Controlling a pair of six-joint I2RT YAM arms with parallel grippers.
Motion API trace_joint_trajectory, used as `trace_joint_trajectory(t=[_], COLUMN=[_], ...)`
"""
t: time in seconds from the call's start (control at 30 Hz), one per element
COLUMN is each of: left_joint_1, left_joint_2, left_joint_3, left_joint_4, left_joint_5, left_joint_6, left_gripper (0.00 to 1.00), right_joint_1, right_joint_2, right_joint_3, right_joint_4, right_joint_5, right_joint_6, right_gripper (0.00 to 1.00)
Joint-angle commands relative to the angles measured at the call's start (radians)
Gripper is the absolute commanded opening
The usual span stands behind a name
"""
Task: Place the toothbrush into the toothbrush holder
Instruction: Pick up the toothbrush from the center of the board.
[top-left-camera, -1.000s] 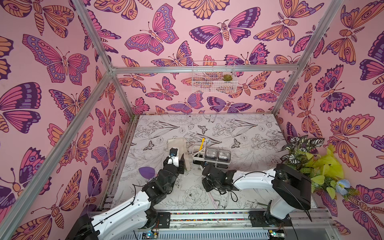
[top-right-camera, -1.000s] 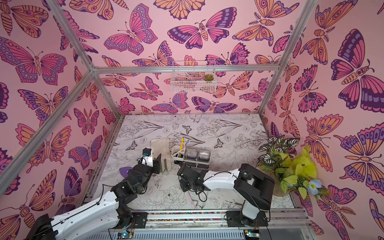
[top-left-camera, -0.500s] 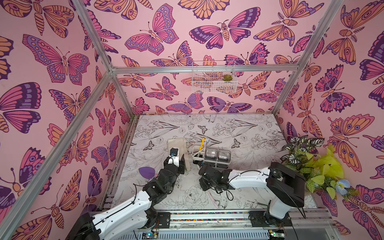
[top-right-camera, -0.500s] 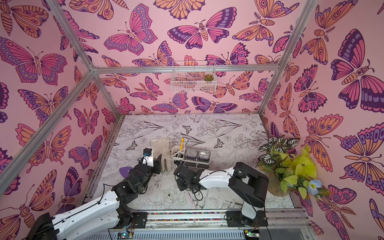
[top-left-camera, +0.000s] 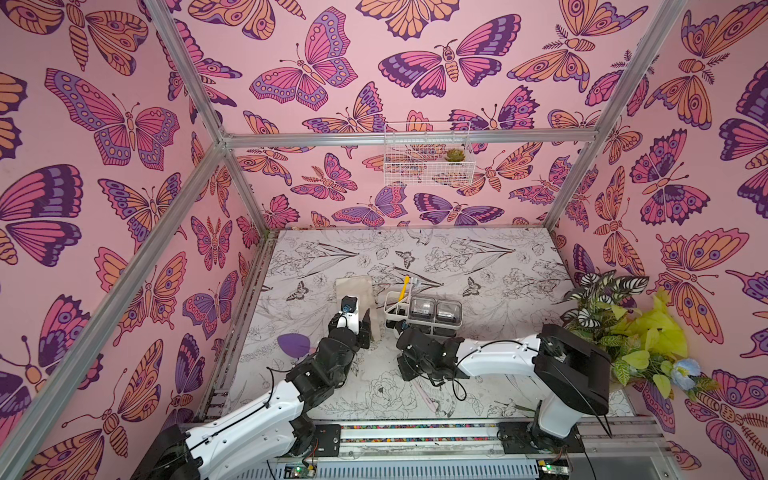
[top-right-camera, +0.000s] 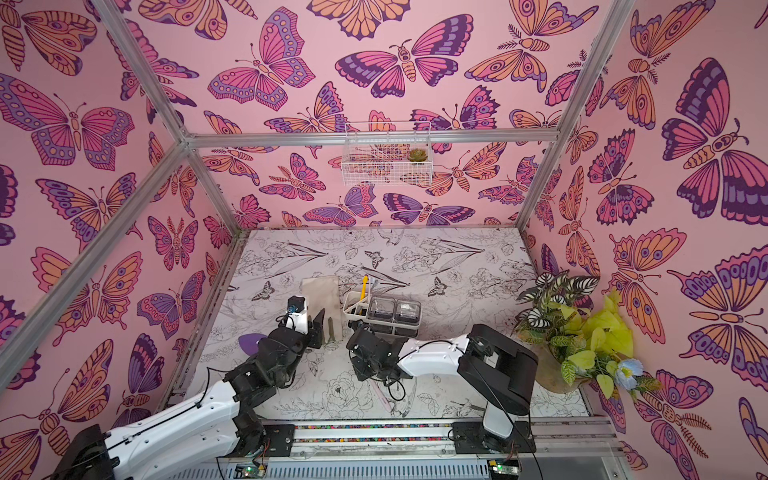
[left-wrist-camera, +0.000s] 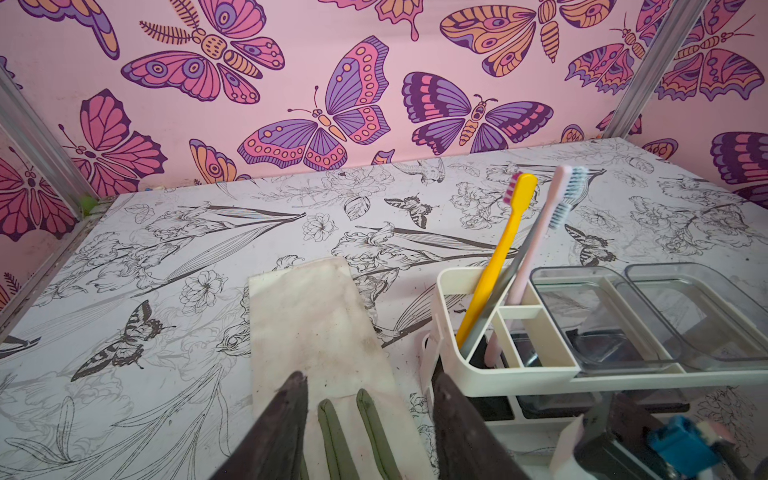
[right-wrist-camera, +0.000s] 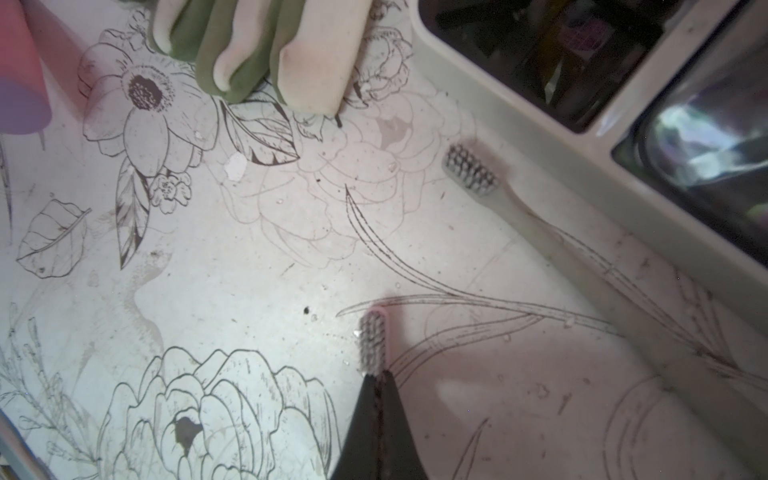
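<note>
The right tool (right-wrist-camera: 377, 384) is pinched shut on the pink toothbrush (right-wrist-camera: 372, 340) just behind its bristles, low at the counter (right-wrist-camera: 249, 291). This is probably a thin-neck grip for lifting it to the toothbrush holder (right-wrist-camera: 602, 174) nearby. The left tool (left-wrist-camera: 370, 376) hovers half-open and empty.

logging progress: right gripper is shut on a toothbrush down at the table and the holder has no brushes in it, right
Not quite: the toothbrush holder is not empty. The left wrist view shows a yellow toothbrush and two more standing in its slotted compartment. The rest holds: the right gripper is shut on a toothbrush down at the table.
</note>
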Motion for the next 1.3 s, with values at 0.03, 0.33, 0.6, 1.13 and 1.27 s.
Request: trace_joint_trajectory(t=[0.03, 0.33, 0.6, 1.13, 1.27], left_joint_1=[-0.001, -0.001, -0.001, 0.001, 0.000], left_joint_2=[0.002, 0.003, 0.009, 0.020, 0.043], left_joint_3=[0.001, 0.001, 0.003, 0.005, 0.019], left_joint_4=[-0.006, -0.007, -0.006, -0.005, 0.001], left_joint_5=[0.010, 0.017, 0.016, 0.056, 0.123], left_joint_6=[-0.008, -0.009, -0.010, -0.026, 0.005], left_gripper=[0.51, 0.51, 0.51, 0.51, 0.51], right_joint_1=[0.009, 0.009, 0.033, 0.049, 0.050], right_joint_2=[-0.012, -0.060, -0.071, -0.069, -0.137], right_joint_3=[-0.006, -0.036, -0.039, -0.025, -0.030], right_joint_4=[-0.093, -0.137, -0.200, -0.220, -0.198], right_joint_5=[0.035, 0.036, 0.059, 0.091, 0.096], right_joint_6=[-0.014, -0.022, -0.018, -0.007, -0.033], right_gripper=[0.02, 0.20, 0.18, 0.00, 0.00])
